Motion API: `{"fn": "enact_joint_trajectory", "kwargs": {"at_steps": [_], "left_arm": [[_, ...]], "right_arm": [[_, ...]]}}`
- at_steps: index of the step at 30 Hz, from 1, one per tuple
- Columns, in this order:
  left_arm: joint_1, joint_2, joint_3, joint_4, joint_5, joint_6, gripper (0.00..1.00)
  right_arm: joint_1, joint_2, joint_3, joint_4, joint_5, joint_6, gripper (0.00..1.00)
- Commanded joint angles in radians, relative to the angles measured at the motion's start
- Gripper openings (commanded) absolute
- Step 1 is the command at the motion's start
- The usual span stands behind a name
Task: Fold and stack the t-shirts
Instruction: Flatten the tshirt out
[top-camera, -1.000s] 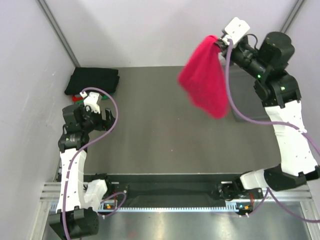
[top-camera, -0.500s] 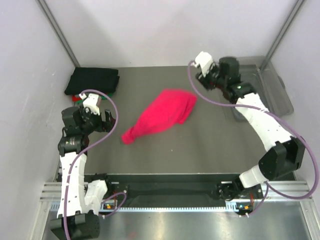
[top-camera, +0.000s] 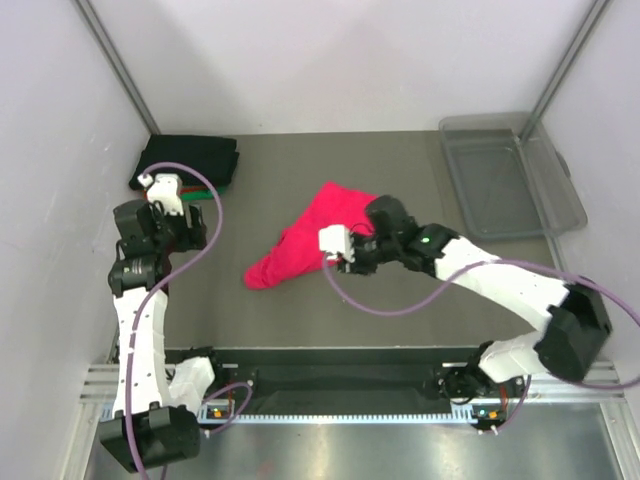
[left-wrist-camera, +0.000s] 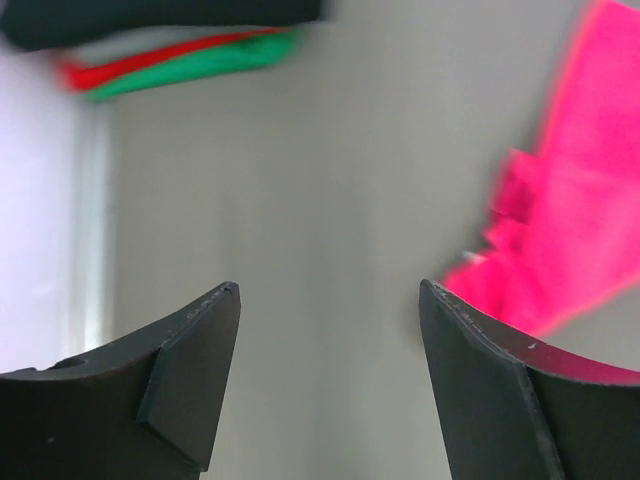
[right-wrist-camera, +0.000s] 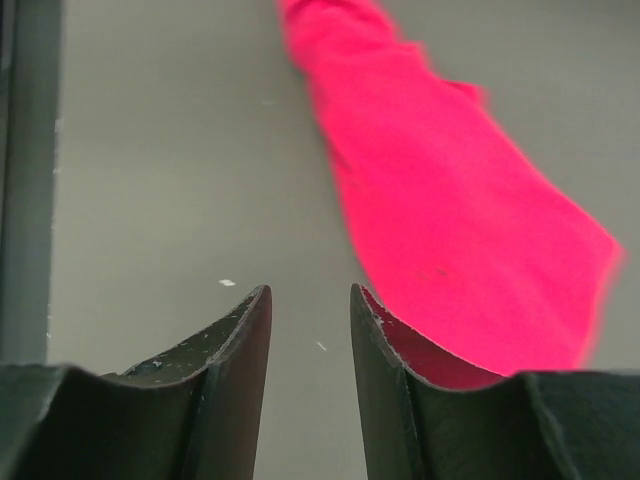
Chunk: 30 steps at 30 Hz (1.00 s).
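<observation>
A bright pinkish-red t-shirt (top-camera: 300, 243) lies crumpled in a long diagonal heap at the middle of the table. My right gripper (top-camera: 338, 258) hovers low at its near right edge, jaws slightly apart and empty; in the right wrist view (right-wrist-camera: 310, 295) the shirt (right-wrist-camera: 450, 200) lies just right of the fingers. My left gripper (top-camera: 190, 222) is wide open and empty at the left, apart from the shirt (left-wrist-camera: 570, 230). A folded stack sits at the back left, black on top (top-camera: 188, 158), with red (left-wrist-camera: 170, 58) and green (left-wrist-camera: 210, 68) beneath.
A clear plastic bin (top-camera: 510, 175) stands at the back right. Grey walls close in the left and right sides. The table's dark front rail (top-camera: 330, 355) runs along the near edge.
The right gripper held the shirt high at the back right, let it drop onto the table, then swung down to the shirt's near edge. The left gripper shifted slightly back and left.
</observation>
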Motion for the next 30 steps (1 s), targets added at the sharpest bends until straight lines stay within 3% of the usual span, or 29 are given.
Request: {"fn": "enact_joint_trajectory", "kwargs": {"at_steps": [1, 5, 14, 21, 30], "left_arm": [[0.022, 0.021, 0.063, -0.001, -0.223, -0.030, 0.77], [0.074, 0.060, 0.029, 0.018, -0.329, -0.046, 0.76], [0.143, 0.130, 0.035, 0.019, -0.351, -0.058, 0.75], [0.249, 0.169, 0.034, -0.001, -0.279, -0.038, 0.75], [0.266, 0.133, -0.009, -0.004, -0.279, 0.015, 0.76]], "right_arm": [[0.076, 0.123, 0.098, 0.033, -0.057, -0.060, 0.38], [0.175, 0.291, 0.203, 0.080, -0.044, -0.073, 0.37], [0.272, 0.529, 0.367, 0.237, -0.039, 0.002, 0.35], [0.278, 0.718, 0.546, 0.202, -0.100, 0.059, 0.31], [0.283, 0.919, 0.764, 0.152, -0.083, 0.088, 0.34]]}}
